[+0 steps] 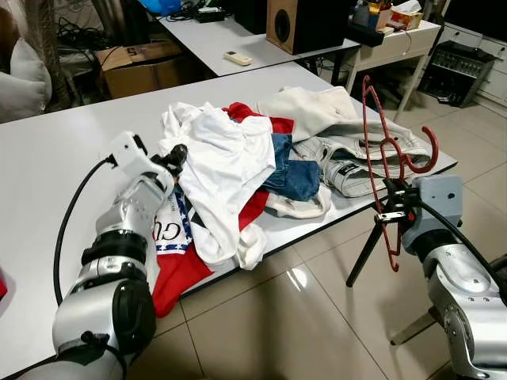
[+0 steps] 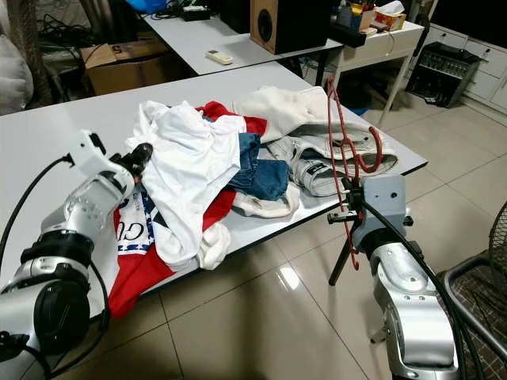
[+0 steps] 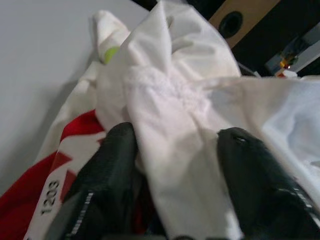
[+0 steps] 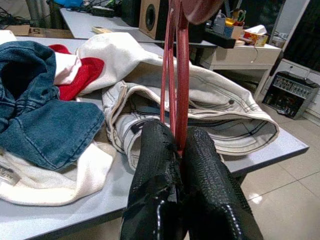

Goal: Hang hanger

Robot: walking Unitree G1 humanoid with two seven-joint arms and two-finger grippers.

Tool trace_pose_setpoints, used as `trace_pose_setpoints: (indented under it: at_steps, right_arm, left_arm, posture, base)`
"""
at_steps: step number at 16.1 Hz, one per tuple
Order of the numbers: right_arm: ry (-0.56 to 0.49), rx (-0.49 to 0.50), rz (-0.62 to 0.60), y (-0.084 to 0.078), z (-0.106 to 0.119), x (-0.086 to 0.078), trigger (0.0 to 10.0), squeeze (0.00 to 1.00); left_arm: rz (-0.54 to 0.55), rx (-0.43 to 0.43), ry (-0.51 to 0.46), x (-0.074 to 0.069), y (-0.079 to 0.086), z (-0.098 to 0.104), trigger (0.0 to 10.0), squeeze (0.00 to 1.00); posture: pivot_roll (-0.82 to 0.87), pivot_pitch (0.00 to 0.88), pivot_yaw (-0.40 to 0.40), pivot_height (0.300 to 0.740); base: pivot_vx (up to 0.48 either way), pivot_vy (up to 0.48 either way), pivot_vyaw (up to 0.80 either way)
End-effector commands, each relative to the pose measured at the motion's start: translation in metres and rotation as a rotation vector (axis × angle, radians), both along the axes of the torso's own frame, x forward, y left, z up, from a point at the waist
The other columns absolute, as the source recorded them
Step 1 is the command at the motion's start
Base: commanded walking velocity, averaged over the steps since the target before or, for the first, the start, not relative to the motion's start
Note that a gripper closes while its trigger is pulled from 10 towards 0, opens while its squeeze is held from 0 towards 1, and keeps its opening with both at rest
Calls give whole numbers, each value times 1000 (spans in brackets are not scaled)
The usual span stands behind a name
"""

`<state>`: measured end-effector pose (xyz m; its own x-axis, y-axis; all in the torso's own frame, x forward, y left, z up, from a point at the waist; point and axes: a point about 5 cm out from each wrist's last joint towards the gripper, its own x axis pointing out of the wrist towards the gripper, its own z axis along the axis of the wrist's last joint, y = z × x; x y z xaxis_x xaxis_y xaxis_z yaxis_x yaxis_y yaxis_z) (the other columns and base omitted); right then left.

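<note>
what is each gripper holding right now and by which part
The right gripper is shut on the red hanger, pinching its thin wire bars. The left gripper straddles a fold of the white shirt, fingers open.

A lived-in home workroom is suggested by a clothes-strewn surface (image 1: 47,150), speaker (image 1: 297,24), cardboard box (image 1: 139,67), and tiled floor (image 1: 301,317).

left end effector (image 1: 176,156) fingers spread | right end effector (image 1: 394,203) clamped
</note>
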<state>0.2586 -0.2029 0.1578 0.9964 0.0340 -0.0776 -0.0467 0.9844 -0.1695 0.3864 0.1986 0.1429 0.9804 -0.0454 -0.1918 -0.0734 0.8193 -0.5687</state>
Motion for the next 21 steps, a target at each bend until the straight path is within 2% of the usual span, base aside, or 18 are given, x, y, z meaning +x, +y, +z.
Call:
trace_pose_setpoints:
  at_steps: [1,16,19,21]
  right_arm:
    - [-25,0,4,1,4,-1,10000,0]
    - [-48,19,18,12,4,-2,10000,0]
    - [-15,64,26,15,2,-1,10000,0]
    - [4,52,35,17,-1,-2,10000,0]
  left_arm:
    - [-3,12,-8,2,-1,4,0,0]
    - [-41,15,-42,7,-10,6,0,0]
    - [-49,22,-43,7,-11,4,0,0]
    - [-62,40,-54,7,-11,6,0,0]
  posture:
    - [-179,0,45,740]
    - [-177,0,55,740]
    - [-178,0,57,740]
    - [-180,0,59,740]
  base:
    - [0,0,0]
    - [0,0,0]
    - [0,0,0]
    - [0,0,0]
